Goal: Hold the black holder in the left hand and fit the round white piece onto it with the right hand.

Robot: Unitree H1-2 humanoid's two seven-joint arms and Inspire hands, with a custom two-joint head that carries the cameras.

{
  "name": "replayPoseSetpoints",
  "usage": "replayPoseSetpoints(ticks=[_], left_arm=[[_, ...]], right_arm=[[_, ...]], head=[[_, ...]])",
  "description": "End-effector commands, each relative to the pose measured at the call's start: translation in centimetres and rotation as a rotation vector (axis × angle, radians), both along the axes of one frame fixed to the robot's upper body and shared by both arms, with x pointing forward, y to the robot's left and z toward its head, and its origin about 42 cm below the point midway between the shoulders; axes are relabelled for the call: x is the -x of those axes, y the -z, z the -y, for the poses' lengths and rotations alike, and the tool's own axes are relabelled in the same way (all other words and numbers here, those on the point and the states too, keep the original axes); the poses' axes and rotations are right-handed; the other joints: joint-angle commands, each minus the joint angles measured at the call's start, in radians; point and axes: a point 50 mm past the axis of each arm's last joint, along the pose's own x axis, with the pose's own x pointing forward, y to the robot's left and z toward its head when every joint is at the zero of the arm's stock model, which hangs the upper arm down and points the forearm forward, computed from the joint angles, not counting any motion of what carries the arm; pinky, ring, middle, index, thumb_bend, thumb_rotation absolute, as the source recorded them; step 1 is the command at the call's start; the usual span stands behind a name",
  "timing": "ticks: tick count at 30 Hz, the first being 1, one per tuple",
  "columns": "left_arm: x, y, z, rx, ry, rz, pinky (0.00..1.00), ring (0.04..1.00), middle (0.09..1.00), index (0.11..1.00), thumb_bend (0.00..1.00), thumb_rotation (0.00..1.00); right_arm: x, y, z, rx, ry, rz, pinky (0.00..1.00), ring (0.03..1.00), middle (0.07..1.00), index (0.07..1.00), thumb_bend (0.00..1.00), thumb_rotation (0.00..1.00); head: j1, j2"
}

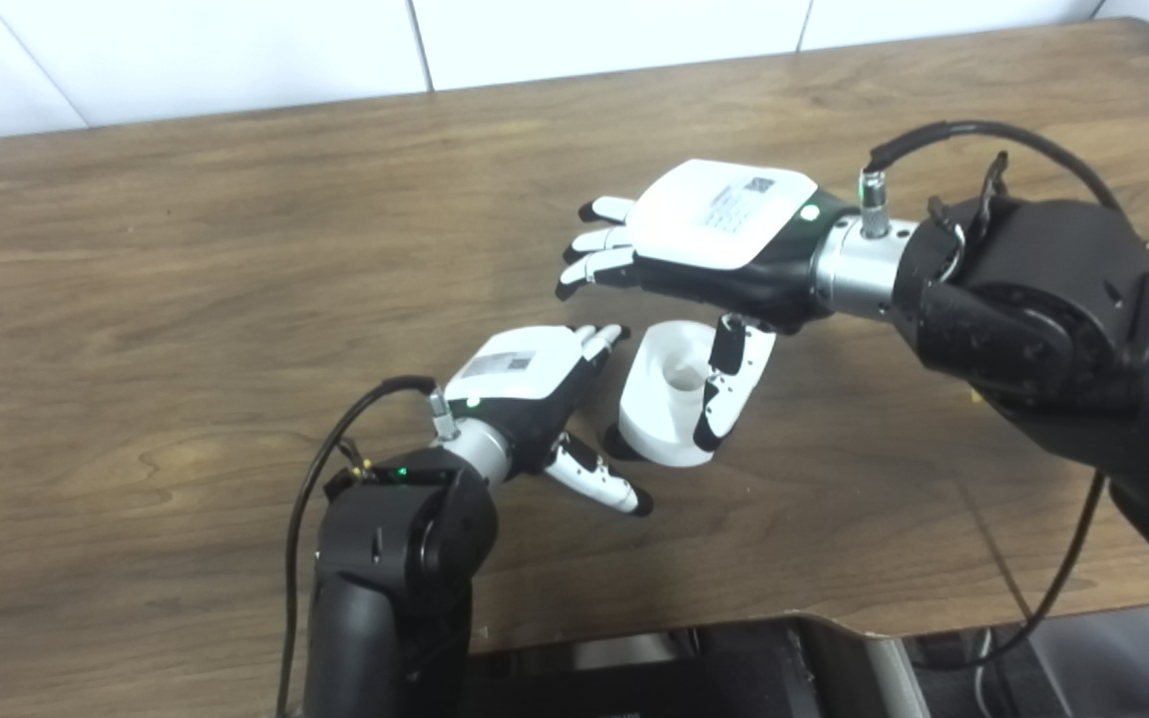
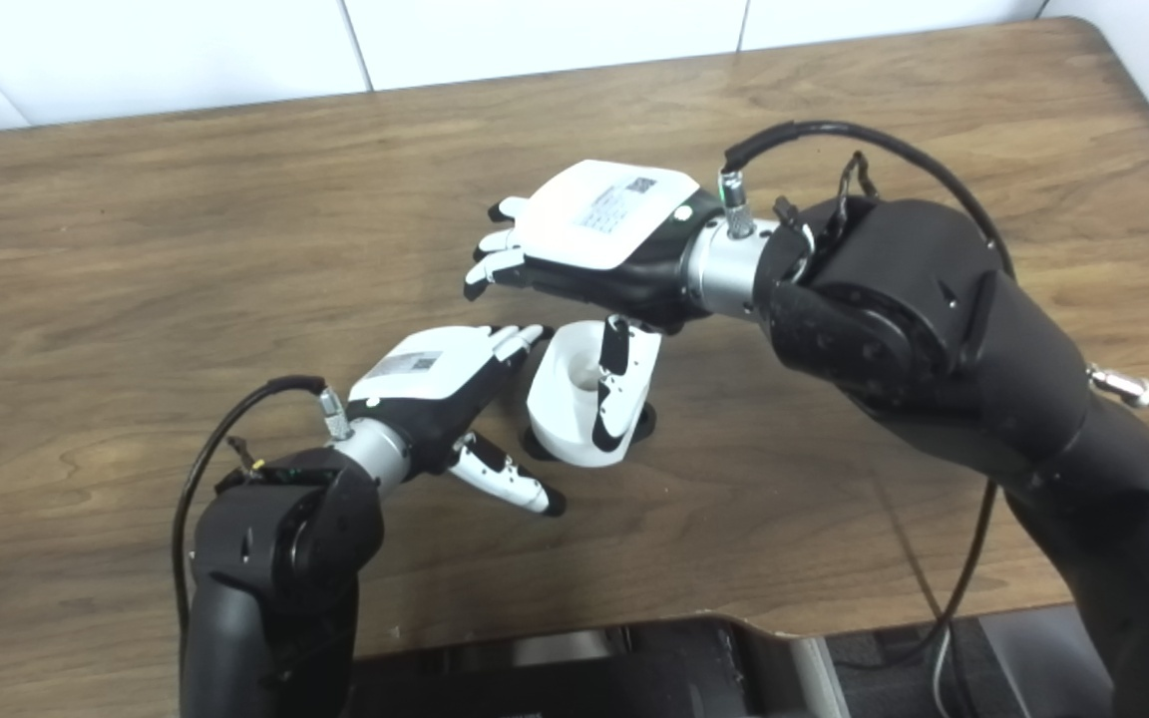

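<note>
Both arms are coming in from the bottom edge over a brown wood-grain bench (image 1: 186,299).

Round white piece (image 1: 662,397) is sitting at centre frame, tilted, with a hollow in its top face. A dark shape is showing under its lower edge, probably the black holder (image 2: 535,446); mostly hidden, so I cannot tell how the two are joined.

Left robot hand (image 1: 535,394) is lying just left of the white piece, palm down. Its fingers are reaching toward the piece's upper left side and its thumb is stretching out toward the lower centre of the frame. Fingers are spread, not closed on anything; whether the fingertips are touching the piece cannot be told.

Right robot hand (image 2: 599,239) is hovering above and slightly right of the piece, back of the hand up, fingers extending straight toward the left of the frame. Its thumb (image 2: 614,394) is hanging down across the right face of the white piece, appearing to touch it. No closed grasp is showing.
</note>
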Motion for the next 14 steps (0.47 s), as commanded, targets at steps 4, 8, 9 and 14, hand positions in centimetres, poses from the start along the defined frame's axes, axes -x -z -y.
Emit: replayPoseSetpoints(ticks=[4, 8, 9, 14], left_arm=[[-0.6, -0.5, -1.1, 0.03, -0.071, -0.008, 1.0, 1.0, 1.0, 1.0, 1.0, 0.31], [-0.8, -1.6, -1.9, 0.063, -0.082, -0.008, 1.0, 1.0, 1.0, 1.0, 1.0, 0.31], [-0.8, -2.0, -2.1, 0.07, -0.084, -0.006, 1.0, 1.0, 1.0, 1.0, 1.0, 0.31], [-0.5, -4.1, -3.2, 0.104, -0.088, 0.025, 1.0, 1.0, 1.0, 1.0, 1.0, 0.31]], right_arm=[[-0.7, -1.7, 0.8, 0.047, 0.021, -0.053, 0.84, 1.0, 0.957, 0.881, 1.0, 0.35], [-1.1, -2.1, 1.0, 0.05, 0.006, -0.072, 0.83, 1.0, 0.96, 0.886, 1.0, 0.35], [-1.2, -2.2, 1.1, 0.051, 0.004, -0.076, 0.82, 1.0, 0.961, 0.888, 1.0, 0.35], [-1.6, -3.0, 1.6, 0.034, 0.003, -0.085, 0.82, 1.0, 0.97, 0.893, 1.0, 0.35]], head=[[0.0, -0.001], [0.002, -0.004], [0.002, -0.007], [-0.001, -0.013]])
